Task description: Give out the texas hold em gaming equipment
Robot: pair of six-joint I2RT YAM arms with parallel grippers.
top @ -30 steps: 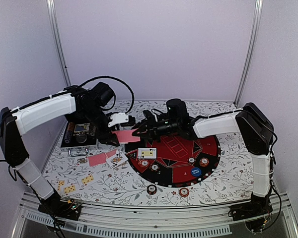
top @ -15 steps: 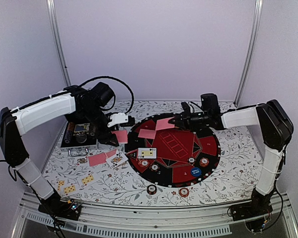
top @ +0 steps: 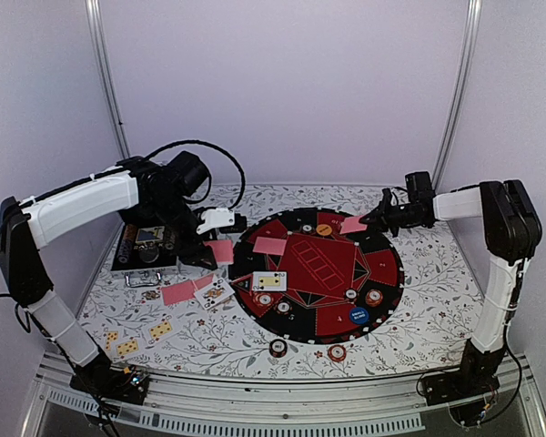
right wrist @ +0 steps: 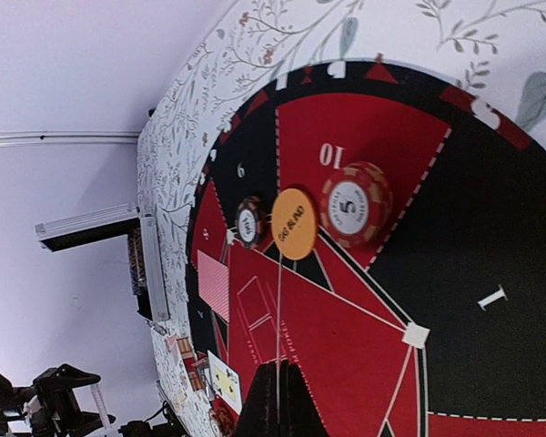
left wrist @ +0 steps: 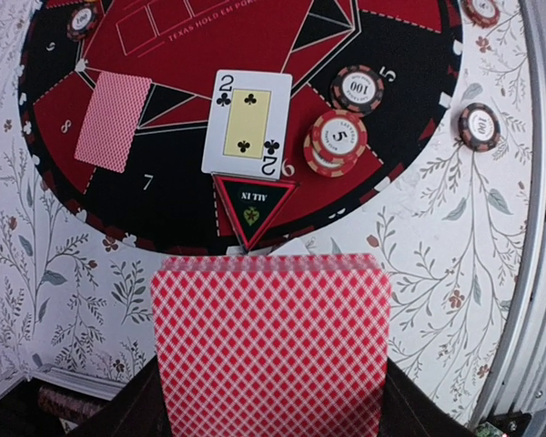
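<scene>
Top view, surroundings: a round mat [top: 382, 273] lies on the flowered desk [top: 437, 291], and an open case [top: 146, 248] stands behind the left claw [top: 217, 237].
Top view, right claw [top: 371, 219]: pinches a pink card [top: 352, 224] over the mat's far right rim, near the orange disc [top: 323, 229].
Top view, count: four chips [top: 373, 297] on the mat's near side, two on the desk in front, one blue disc [top: 358, 317].
Left wrist: left claw is clamped on a card stack [left wrist: 271, 355], just short of the two of clubs [left wrist: 246, 123].
Right wrist: the pink card shows edge-on, and two chips flank the orange disc.

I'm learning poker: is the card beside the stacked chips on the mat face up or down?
Face up: the card shows two of clubs beside the chips.
</scene>
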